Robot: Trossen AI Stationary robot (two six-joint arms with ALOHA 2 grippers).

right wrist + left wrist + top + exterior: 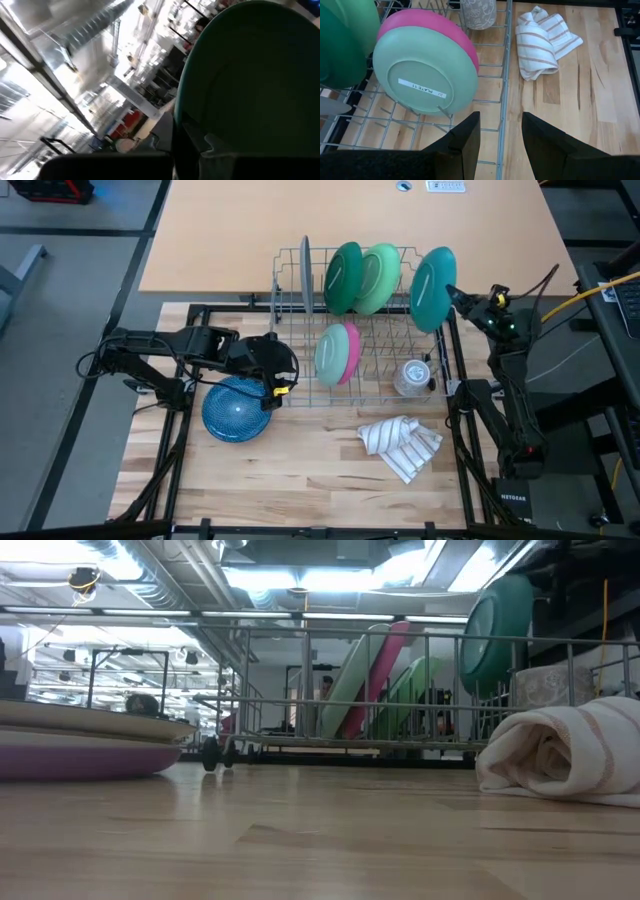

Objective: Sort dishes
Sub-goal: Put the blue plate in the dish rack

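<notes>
Pale wood planks fill the lower half of the high view, with a wire dish rack (365, 330) at the centre. The right gripper (462, 302), at the right of the frame, is pinched on the rim of a teal plate (433, 287) held upright above the rack's right end. To seat it well, I judge the plate should stay vertical and go edge-first into a free slot between the thin wires, clear of the patterned cup (412, 377) below it, before the grip lets go. The left gripper (281, 377) hovers at the rack's left edge, jaws spread and empty, beside a blue plate (236, 409) lying flat on the wood. Racked already are a grey plate (306, 275), a dark green plate (343, 277), a light green plate (379, 277), and a pale green plate (331, 353) nested against a pink plate (350, 348); all look like smooth round plastic. A soft striped cloth (400, 443) lies crumpled at the lower right.
</notes>
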